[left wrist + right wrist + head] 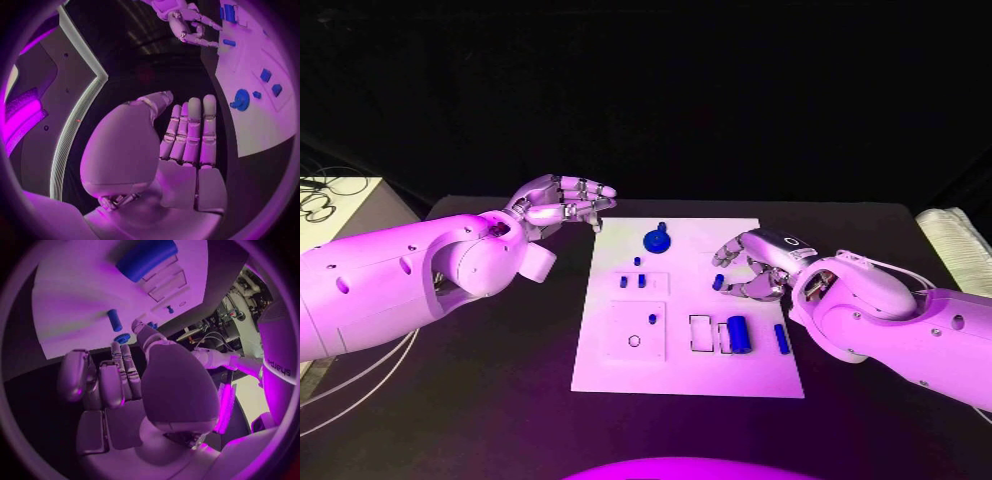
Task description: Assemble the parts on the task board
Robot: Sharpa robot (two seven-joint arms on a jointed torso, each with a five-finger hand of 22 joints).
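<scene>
**Board partly filled; right hand is above a small piece at the right side**

The white board [687, 305] is lying in the middle of the black table [488, 400], with blue pieces spread over it. A round knob-like piece [656, 240] is sitting near the far edge, apparently in place. Two short pegs [633, 281] are standing side by side in a raised block on the left half, and a single peg [652, 319] is standing in the larger block nearer the robot, beside an open ring-shaped hole [635, 341]. A thick cylinder [738, 334] is lying by the rectangular slots, and a slimmer bar [782, 339] is lying loose just to its right.

The right hand [753, 270] is hovering over the board's right side with its fingers curled. A small blue piece [718, 283] is standing on the board below it; the hand is not touching it.

The left hand [565, 204] is hanging off the board's far left corner, fingers straight and together, holding nothing.

Judgement: roughly midway. The ring hole and at least one slot are looking unfilled, and the bar, the cylinder and the small piece are probably awaiting seating.
</scene>
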